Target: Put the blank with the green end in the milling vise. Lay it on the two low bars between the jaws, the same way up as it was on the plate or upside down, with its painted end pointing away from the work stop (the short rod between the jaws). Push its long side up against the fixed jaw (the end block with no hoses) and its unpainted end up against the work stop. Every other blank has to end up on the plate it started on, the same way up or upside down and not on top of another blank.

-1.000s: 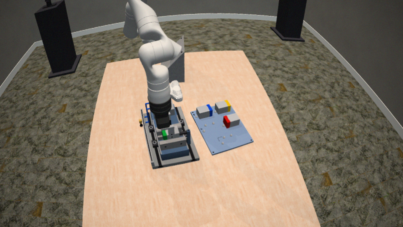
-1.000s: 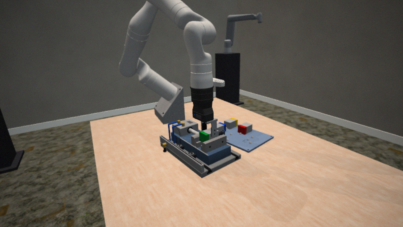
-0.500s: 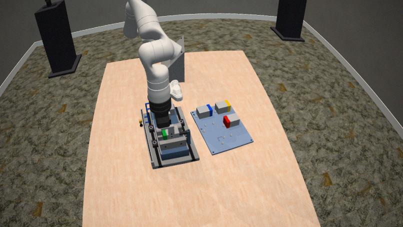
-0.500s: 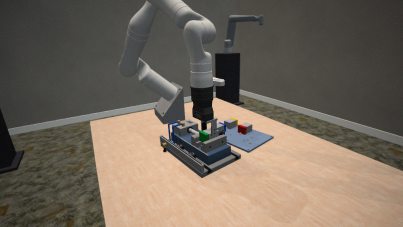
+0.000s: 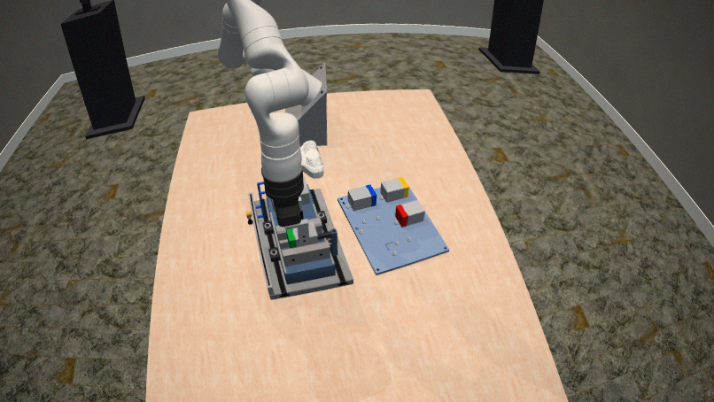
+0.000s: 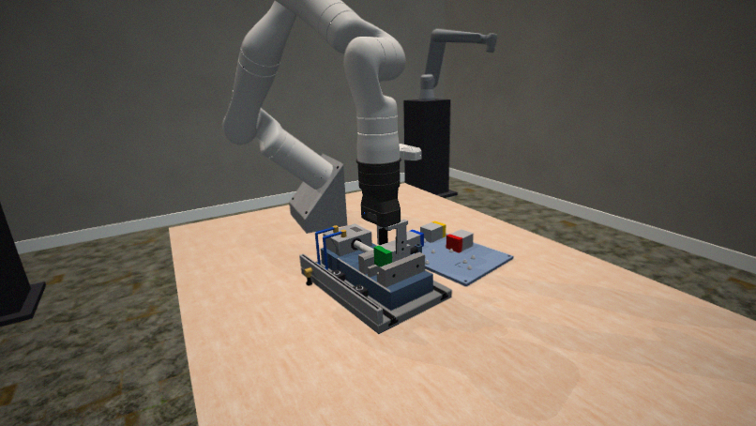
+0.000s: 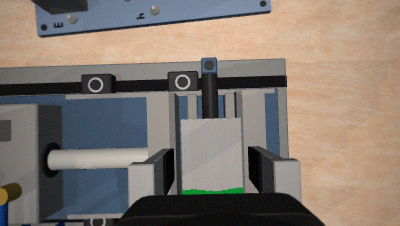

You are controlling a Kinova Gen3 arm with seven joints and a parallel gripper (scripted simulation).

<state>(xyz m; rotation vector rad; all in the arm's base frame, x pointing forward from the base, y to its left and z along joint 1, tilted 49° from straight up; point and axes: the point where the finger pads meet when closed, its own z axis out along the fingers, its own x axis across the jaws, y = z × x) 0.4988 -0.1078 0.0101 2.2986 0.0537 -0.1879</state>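
With the tool point(image 5: 301, 230) point(image 6: 392, 238) point(image 7: 211, 163) spread wide around the green-ended blank point(image 5: 296, 235) point(image 6: 383, 255) point(image 7: 212, 155), an off-centre lift could let a finger drag it off the stop point(image 5: 327, 233) point(image 7: 210, 95).

On the bench point(image 5: 375, 339) point(image 6: 476, 359) point(image 7: 340, 125), the vise point(image 5: 345, 280) point(image 6: 417, 311) point(image 7: 277, 64) stands left of the plate point(image 5: 379, 257) point(image 6: 489, 262) point(image 7: 215, 15). Between its jaws lies one blank point(image 5: 291, 238) point(image 6: 383, 255) point(image 7: 211, 155), just beside the fixed jaw point(image 5: 306, 253) point(image 6: 404, 269) point(image 7: 254, 115) on the near side, with the work stop point(image 5: 327, 234) point(image 6: 415, 249) point(image 7: 210, 95) at its right end. On the plate sit a far-left blank point(image 5: 360, 197) point(image 6: 415, 236) point(image 7: 60, 5), a far-right blank point(image 5: 394, 189) point(image 6: 431, 233) and, nearer on the right side, a third blank point(image 5: 414, 212) point(image 6: 463, 240). The arm's base point(image 5: 315, 124) point(image 6: 323, 208) stands behind the vise, on the far side.
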